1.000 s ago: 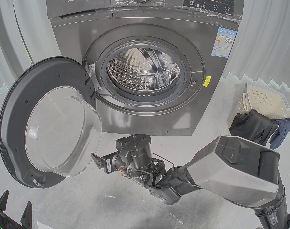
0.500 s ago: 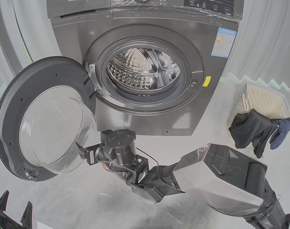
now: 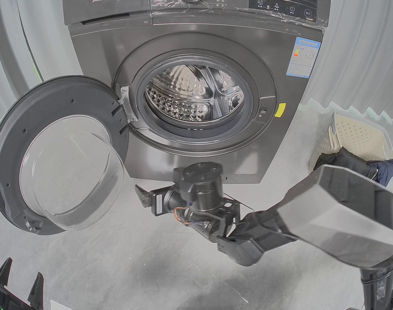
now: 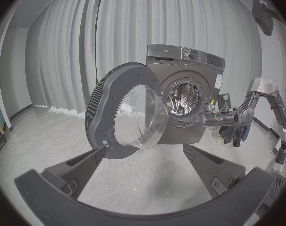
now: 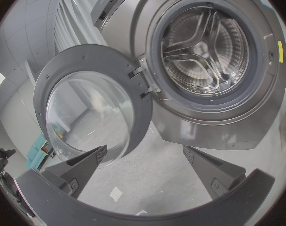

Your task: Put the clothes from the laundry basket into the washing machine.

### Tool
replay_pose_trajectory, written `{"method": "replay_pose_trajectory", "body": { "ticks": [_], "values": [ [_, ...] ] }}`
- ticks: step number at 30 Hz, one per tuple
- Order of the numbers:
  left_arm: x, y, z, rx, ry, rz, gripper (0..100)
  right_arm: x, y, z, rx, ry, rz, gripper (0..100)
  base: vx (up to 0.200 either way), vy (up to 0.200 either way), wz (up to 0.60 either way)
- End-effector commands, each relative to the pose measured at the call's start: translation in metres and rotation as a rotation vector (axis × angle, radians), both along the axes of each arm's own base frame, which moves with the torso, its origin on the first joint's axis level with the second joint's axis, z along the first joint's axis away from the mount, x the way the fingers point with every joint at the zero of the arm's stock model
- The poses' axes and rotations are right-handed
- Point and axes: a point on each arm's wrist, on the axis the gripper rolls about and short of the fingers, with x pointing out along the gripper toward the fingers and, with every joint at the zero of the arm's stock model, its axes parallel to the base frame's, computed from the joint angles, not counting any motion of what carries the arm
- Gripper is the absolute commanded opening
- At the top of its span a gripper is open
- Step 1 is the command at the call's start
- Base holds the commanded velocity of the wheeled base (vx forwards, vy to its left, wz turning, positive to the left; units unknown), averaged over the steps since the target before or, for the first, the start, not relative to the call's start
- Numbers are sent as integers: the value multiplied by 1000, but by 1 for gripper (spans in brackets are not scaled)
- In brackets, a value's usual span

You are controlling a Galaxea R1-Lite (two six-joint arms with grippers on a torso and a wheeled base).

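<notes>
My right end effector [image 5: 144, 151], spread wide and empty, faces the washing machine [image 3: 192, 95] and its open door [image 3: 45, 108]; left end effector [image 4: 143, 149] likewise spread.

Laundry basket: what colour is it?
Cream-white with perforated walls; the laundry basket shows best in the head view.

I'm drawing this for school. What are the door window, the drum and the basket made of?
Window: clear, glossy glass or plastic; you can see straight through it.
Drum: shiny metal, probably steel; bright mirror-like glints, punched holes.
Basket: cream, dull, probably plastic; rows of small moulded holes.
</notes>
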Motion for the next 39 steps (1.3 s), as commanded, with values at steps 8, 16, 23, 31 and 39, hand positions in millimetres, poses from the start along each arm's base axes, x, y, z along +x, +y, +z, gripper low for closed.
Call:
{"method": "replay_pose_trajectory", "body": {
  "ticks": [8,16,23,31,39],
  "values": [
    [0,0,-5,34,-1,0,100,-103,-225,94,-50,-132,-231,100,0,0,0],
    [0,0,-5,34,-1,0,100,-169,-306,91,-11,-223,-408,100,0,0,0],
    [0,0,-5,34,-1,-2,100,-207,-342,78,-78,-317,-516,100,0,0,0],
    [0,0,-5,34,-1,-2,100,-245,-358,54,-112,-307,-576,100,0,0,0],
    [0,0,-5,34,-1,-2,100,-280,-366,29,-137,-247,-635,100,0,0,0]
  ]
}}
